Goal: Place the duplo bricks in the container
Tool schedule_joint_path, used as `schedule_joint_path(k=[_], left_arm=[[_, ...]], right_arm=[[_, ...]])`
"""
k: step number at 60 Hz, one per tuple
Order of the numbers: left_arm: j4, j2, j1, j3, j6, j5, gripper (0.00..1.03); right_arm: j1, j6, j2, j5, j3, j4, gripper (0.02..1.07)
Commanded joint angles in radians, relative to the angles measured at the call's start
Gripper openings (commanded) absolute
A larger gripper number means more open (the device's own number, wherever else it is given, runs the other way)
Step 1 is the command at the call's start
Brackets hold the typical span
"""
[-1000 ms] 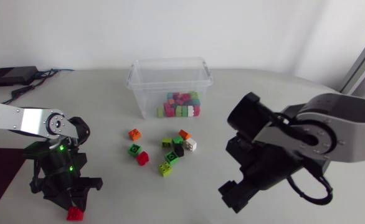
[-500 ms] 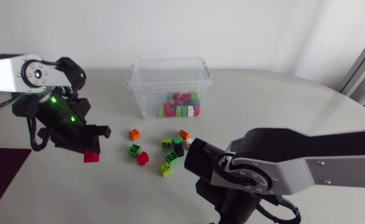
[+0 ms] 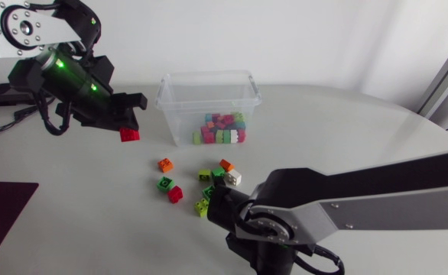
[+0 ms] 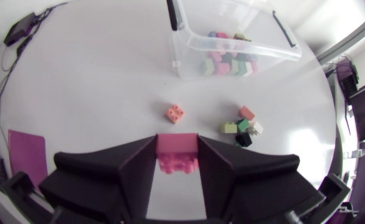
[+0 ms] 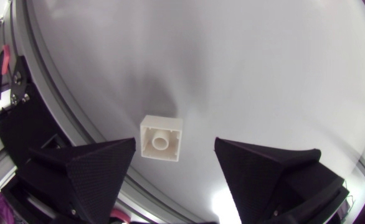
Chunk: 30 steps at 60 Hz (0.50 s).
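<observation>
Head view: container [image 3: 170, 113] w/ coloured bricks [image 3: 221, 130]

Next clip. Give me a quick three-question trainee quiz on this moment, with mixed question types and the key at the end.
1. True or false: the left gripper is shut on a red brick.
2. Where is that brick relative to the container? A: inside it. B: in the air beside it. C: resting on its rim.
3. In the left wrist view, what colour is the loose brick lying closest ahead of that gripper?
Key: 1 true; 2 B; 3 orange.
</observation>
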<state>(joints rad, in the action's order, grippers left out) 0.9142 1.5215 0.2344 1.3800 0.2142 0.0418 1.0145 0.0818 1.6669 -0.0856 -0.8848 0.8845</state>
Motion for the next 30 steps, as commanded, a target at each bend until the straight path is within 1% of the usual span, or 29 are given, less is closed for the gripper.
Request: schedule_joint_path(k=[1, 4, 7, 10, 11, 21, 24, 30], left_arm=[[-0.018, 0.037, 0.017, 0.053, 0.037, -0.017, 0.03], [-0.037, 0.052, 0.036, 0.073, 0.04, -0.042, 0.03], [-0.052, 0.068, 0.043, 0.094, 0.04, -0.049, 0.03], [-0.066, 0.08, 0.051, 0.111, 0.045, -0.054, 0.03], [-0.075, 0.089, 0.059, 0.122, 0.047, -0.066, 0.03], [-0.15, 0.115, 0.089, 0.151, 0.062, -0.095, 0.03], [-0.159, 0.126, 0.094, 0.165, 0.062, -0.097, 0.03], [-0.202, 0.155, 0.108, 0.194, 0.063, -0.112, 0.03]], right_arm=[[0.012, 0.003, 0.027, -0.008, -0.011, -0.005, 0.8], [0.012, 0.003, 0.033, -0.006, -0.009, -0.013, 0.75], [0.012, 0.004, 0.039, -0.005, -0.002, -0.024, 0.65], [0.01, 0.006, 0.028, -0.003, 0.004, -0.044, 0.46], [0.01, 0.006, 0.021, -0.002, 0.007, -0.051, 0.43], [0.001, 0.003, -0.006, 0.014, 0.046, -0.079, 0.38], [-0.005, -0.001, -0.027, 0.024, 0.058, -0.082, 0.35], [-0.044, -0.013, -0.091, 0.047, 0.07, -0.075, 0.33]])
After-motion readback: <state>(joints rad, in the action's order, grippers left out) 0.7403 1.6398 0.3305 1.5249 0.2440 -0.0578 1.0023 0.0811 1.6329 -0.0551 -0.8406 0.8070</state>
